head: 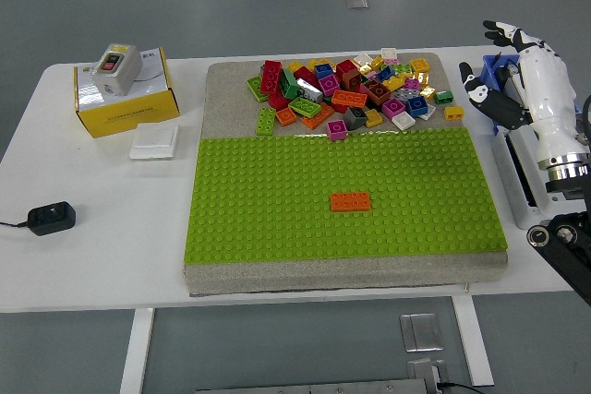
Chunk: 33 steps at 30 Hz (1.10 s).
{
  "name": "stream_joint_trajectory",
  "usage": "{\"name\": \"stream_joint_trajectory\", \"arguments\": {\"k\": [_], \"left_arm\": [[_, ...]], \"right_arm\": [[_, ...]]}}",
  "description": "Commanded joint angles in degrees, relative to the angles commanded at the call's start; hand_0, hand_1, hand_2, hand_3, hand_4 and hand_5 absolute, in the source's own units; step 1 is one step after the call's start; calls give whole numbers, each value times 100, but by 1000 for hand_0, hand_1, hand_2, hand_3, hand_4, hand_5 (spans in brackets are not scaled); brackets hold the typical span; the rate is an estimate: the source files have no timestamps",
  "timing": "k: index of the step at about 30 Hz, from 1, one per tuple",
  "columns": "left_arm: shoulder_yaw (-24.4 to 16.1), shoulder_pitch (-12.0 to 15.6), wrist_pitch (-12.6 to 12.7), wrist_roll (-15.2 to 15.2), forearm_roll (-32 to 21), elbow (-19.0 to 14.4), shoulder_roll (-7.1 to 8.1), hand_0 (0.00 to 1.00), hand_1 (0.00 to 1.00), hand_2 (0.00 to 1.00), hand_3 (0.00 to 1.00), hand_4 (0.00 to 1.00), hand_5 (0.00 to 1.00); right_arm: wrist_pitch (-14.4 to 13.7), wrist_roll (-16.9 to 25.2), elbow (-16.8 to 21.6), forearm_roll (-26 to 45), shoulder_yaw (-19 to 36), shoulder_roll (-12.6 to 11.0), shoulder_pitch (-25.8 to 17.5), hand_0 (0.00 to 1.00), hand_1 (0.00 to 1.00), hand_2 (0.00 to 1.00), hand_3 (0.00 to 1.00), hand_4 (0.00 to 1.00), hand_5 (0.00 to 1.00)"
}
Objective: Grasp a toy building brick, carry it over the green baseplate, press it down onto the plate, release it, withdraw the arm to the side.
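The right hand (pixel 506 71) hovers at the table's right edge, fingers spread, holding nothing; loose bricks (pixel 351 89) lie heaped behind the green baseplate (pixel 277 200). An orange brick (pixel 351 201) sits on the plate; a new grasp looks due

Green baseplate (pixel 277 219): bright lime, studded, lying flat on a grey slab, covering the slab's near part. One orange brick (pixel 351 201) sits flat on the plate, a bit right of centre, long side running left-right, two rows of studs up, alone there. Loose brick pile (pixel 346 89) on the slab's bare far strip, just beyond the plate's far edge: red, orange, yellow, green, pink, blue, white and grey pieces jumbled, some tilted. A pink brick (pixel 338 128) lies at the plate's far edge.
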Motion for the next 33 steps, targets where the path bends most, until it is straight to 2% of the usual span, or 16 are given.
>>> {"name": "stream_joint_trajectory", "arguments": {"k": [15, 16, 33], "left_arm": [[-143, -36, -14, -22, 147, 0, -23, 672, 652, 606, 664, 395, 471], [-148, -40, -15, -24, 154, 0, -22, 672, 652, 606, 664, 395, 471], [-156, -81, -18, -24, 209, 0, 79, 672, 652, 606, 664, 396, 471]], "right_arm": [[0, 141, -40, 242, -70, 35, -25, 847, 760, 772, 735, 681, 575], [0, 149, -39, 255, -59, 39, -36, 798, 763, 770, 739, 676, 577], [0, 217, 7, 324, 359, 19, -243, 809, 764, 771, 748, 661, 580]]}}
